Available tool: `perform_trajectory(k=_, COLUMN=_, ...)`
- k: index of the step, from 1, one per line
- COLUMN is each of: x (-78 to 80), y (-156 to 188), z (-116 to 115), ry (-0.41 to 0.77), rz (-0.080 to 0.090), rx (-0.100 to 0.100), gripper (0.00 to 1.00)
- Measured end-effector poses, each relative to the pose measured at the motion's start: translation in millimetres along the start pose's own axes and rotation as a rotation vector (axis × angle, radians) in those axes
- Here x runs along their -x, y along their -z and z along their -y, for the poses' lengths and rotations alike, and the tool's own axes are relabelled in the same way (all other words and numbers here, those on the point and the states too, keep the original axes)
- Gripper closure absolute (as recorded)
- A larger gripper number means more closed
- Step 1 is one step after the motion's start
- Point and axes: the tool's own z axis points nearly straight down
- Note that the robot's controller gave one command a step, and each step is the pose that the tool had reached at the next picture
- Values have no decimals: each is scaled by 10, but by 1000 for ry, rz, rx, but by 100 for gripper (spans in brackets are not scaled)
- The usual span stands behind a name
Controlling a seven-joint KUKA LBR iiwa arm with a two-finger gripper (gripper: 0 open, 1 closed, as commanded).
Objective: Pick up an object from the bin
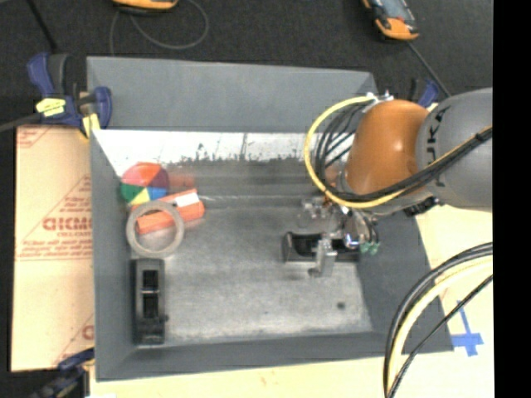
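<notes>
Your hand (319, 254) sits low at the bin's (249, 305) right-middle | spread or pressed: cannot tell | small dark block (297, 245) under it | ball (143, 182), tape ring (155, 230) well apart, left

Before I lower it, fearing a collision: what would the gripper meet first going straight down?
Probably the small dark block under the two-finger gripper; depth is unclear. The clear tape roll lies far aside.

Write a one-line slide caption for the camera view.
Gripper low at right of the bin; ball, orange block, clear ring, black holder lie left.
</notes>
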Motion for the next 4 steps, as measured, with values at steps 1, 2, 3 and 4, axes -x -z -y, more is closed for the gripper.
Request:
perform_trajectory(k=1, x=31, y=-413, z=109, ry=-72, rz=-4, rx=3, gripper=0)
perform_trajectory(k=2, x=111, y=-507, z=278, ry=14, rz=-1, rx=0, gripper=100)
perform_trajectory(k=3, x=111, y=-507, z=278, ry=14, rz=-1, rx=0, gripper=100)
perform_trajectory(k=4, x=3, y=1335, z=463, ry=55, rz=-3, rx=0, gripper=100)
